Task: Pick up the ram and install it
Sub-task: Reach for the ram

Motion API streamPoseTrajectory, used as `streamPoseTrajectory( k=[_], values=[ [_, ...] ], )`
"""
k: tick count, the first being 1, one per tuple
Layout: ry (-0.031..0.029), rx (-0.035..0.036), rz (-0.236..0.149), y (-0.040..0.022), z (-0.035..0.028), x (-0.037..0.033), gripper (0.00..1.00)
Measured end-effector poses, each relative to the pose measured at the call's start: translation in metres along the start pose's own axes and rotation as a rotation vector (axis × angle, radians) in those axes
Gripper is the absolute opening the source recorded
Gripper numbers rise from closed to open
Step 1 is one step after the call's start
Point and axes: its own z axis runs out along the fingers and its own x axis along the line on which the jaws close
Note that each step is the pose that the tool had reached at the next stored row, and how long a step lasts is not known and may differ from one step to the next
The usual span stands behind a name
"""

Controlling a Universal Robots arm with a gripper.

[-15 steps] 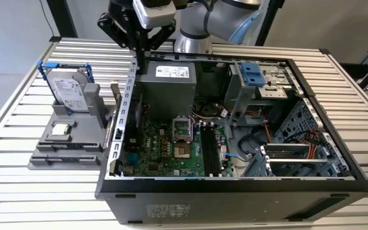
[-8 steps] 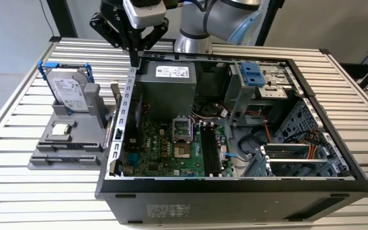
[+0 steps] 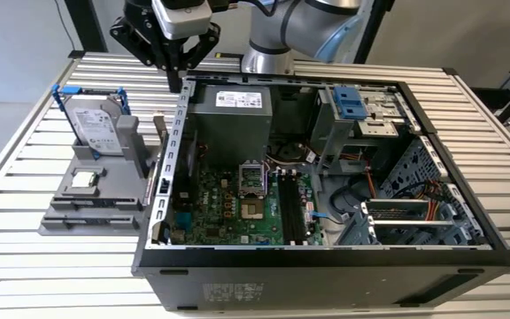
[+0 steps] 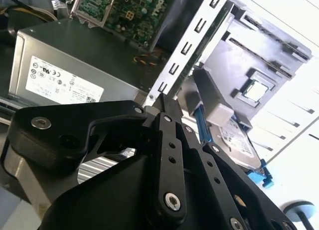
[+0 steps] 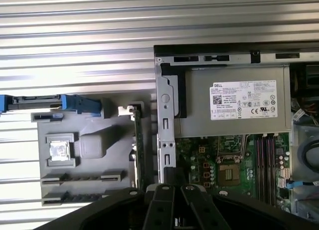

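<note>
In the exterior view the gripper (image 3: 177, 80) hangs over the rear corner of the open computer case (image 3: 326, 256), its fingers drawn together on nothing. The ram (image 3: 160, 143) stands on edge in the two long slots at the front of the grey holder (image 3: 95, 199) on the counter (image 3: 24, 266), outside the case wall on the exterior view's left. It sits below the gripper and well nearer the camera, its long axis running at right angles to that wall. In the second wrist view the closed fingers point toward the gap between wall and holder, with the hard drive (image 4: 234, 140) beyond. In the first wrist view the ram is in the two long slots at the holder's lower left, at right angles to the black memory slots (image 5: 264, 160) inside the case.
</note>
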Motion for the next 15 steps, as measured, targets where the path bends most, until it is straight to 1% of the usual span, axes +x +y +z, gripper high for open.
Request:
streamPoseTrajectory(
  k=[15],
  values=[
    [0.0,0.0,0.0,-0.003,-0.0006,0.0212,0.0]
  ],
)
